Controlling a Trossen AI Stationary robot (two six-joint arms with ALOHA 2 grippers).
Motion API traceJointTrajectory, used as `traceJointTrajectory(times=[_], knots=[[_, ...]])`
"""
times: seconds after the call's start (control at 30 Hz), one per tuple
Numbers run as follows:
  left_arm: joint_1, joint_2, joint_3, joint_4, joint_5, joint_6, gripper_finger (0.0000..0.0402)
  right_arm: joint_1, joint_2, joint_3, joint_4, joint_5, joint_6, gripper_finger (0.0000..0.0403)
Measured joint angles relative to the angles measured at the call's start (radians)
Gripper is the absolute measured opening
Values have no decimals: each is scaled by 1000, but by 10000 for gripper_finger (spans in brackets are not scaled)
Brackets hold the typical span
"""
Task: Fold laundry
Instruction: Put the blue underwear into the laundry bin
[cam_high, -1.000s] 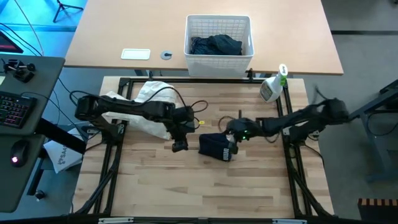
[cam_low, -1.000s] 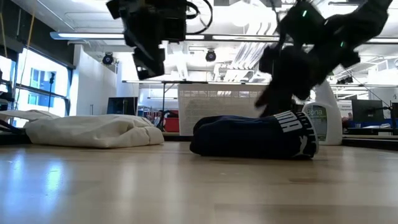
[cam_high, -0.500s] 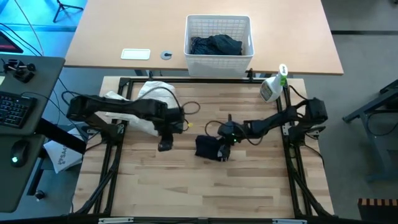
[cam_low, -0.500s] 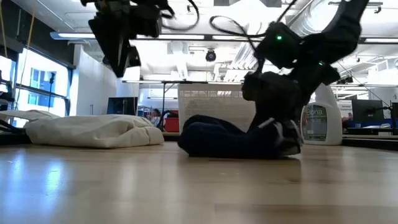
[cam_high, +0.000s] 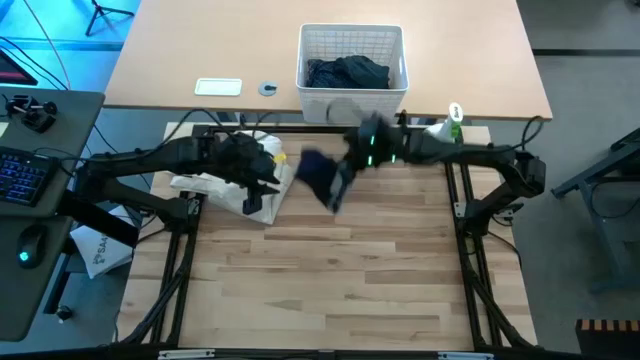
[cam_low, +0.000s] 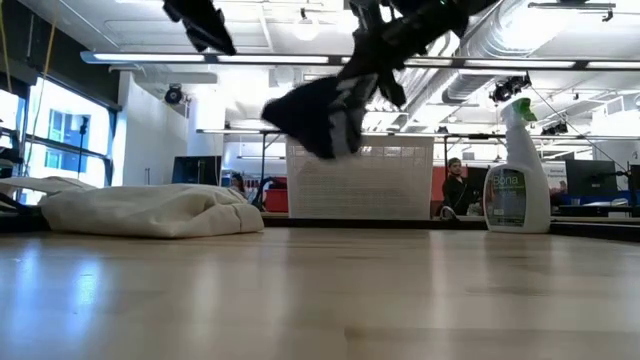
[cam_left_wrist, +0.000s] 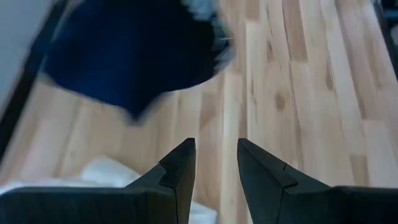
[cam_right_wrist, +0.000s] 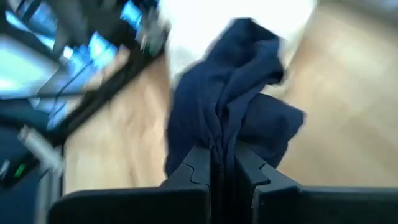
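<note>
Wooden bench (cam_high: 330, 280): we see right gripper (cam_high: 345, 172) jaws pinching the navy garment (cam_high: 318, 172) aloft, left gripper (cam_high: 252, 200) jaws spread; next, lay it flat.

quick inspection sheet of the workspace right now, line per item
surface: wooden table, bare in front
job's things: navy garment hanging in the air, clamped in the right gripper; dark laundry in the white basket
clutter: white cloth at the table's left rear; spray bottle at the right rear
grippers: right shut on the garment; left gripper open, empty, above the white cloth
cables: along both arms
surroundings: keyboard, person behind the table
</note>
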Motion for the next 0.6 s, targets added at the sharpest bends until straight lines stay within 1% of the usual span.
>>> traceJointTrajectory(times=[0.1, 0.17, 0.27, 0.43, 0.53, 0.6], knots=[[33, -32, 0, 63, -1, 15, 108, -119, 0, 123, -21, 3, -42, 12], [56, -48, 0, 113, -3, 18, 108, -211, 0, 191, 0, 4, -59, 12], [90, -61, 0, 185, -3, 17, 108, -352, 0, 255, 59, 6, -100, 8], [147, -63, 0, 270, -9, -1, 108, -577, 12, 291, 218, -2, -121, 7], [181, -63, 0, 312, -46, -12, 108, -690, 67, 289, 295, -46, -114, 7], [206, -62, 0, 340, -75, -34, 108, -746, 134, 289, 359, -103, -79, 7]])
